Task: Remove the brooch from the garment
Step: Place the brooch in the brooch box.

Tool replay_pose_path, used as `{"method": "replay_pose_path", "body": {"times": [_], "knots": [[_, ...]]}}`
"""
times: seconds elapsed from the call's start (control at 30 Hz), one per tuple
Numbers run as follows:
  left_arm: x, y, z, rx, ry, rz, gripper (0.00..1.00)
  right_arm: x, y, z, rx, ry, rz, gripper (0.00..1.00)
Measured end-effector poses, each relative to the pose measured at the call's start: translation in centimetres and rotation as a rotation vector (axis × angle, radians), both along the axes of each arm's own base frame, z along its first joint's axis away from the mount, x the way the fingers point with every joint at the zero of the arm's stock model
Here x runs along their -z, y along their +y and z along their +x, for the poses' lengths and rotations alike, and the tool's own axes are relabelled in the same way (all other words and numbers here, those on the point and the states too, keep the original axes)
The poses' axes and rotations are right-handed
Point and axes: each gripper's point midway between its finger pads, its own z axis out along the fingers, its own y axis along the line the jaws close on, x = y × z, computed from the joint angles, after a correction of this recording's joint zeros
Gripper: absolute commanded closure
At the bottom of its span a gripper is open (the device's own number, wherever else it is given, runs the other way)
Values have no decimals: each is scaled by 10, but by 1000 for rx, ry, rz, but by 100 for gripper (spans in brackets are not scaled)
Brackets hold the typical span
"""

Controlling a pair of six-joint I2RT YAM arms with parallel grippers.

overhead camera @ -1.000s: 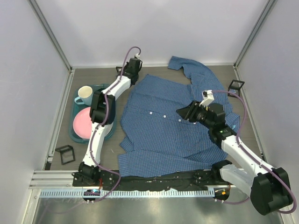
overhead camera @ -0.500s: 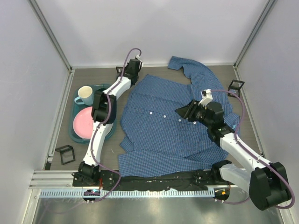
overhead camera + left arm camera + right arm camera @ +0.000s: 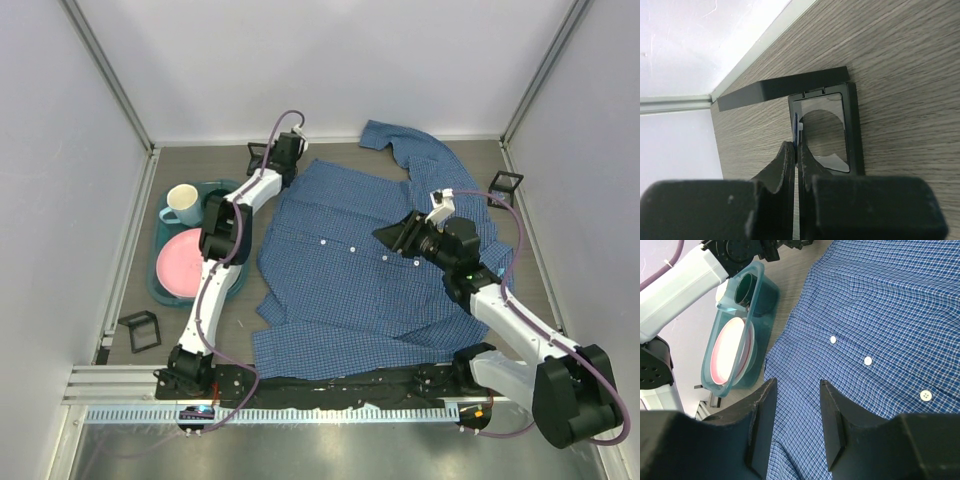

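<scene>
The garment (image 3: pixel 340 270) is a blue checked shirt with white buttons, spread flat across the middle of the table; it also fills the right wrist view (image 3: pixel 880 315). My left gripper (image 3: pixel 270 153) is off the shirt at the back, its tips (image 3: pixel 797 146) over a small black frame stand (image 3: pixel 826 131). Its jaws are shut on a small thin blue-and-white piece (image 3: pixel 798 130), apparently the brooch. My right gripper (image 3: pixel 385 237) hovers over the shirt's button line, open and empty (image 3: pixel 797 385).
A teal tray (image 3: pixel 160 285) at the left holds a pink plate (image 3: pixel 185 262) and a light blue cup (image 3: pixel 182 203); it shows in the right wrist view (image 3: pixel 757 275). More black frame stands sit at the back right (image 3: pixel 505 184) and front left (image 3: pixel 140 330).
My left gripper has come down a little over the black stand. My right gripper has shifted slightly left and back above the shirt.
</scene>
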Motion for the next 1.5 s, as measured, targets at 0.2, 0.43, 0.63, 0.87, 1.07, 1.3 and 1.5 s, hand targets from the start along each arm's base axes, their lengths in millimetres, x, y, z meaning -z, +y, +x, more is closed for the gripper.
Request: {"method": "replay_pose_path", "body": {"times": [0.2, 0.43, 0.63, 0.87, 1.07, 1.3, 1.5], "knots": [[0, -1, 3, 1, -6, -1, 96, -1, 3, 1, -8, 0, 25, 55], [-1, 0, 3, -1, -11, 1, 96, 2, 6, 1, -16, 17, 43, 55], [-8, 1, 7, -3, -32, 16, 95, 1, 7, 1, -23, 14, 49, 55], [-13, -1, 12, -4, -60, 10, 92, 1, 8, 2, -29, 13, 55, 55], [-3, -1, 12, -1, -44, 19, 91, 1, 9, 2, -28, 17, 58, 55], [2, 0, 11, 5, -33, 34, 73, 0, 9, 2, -31, 15, 65, 55], [2, 0, 11, 4, -33, 32, 53, 0, 11, 2, -37, 18, 71, 55]]}}
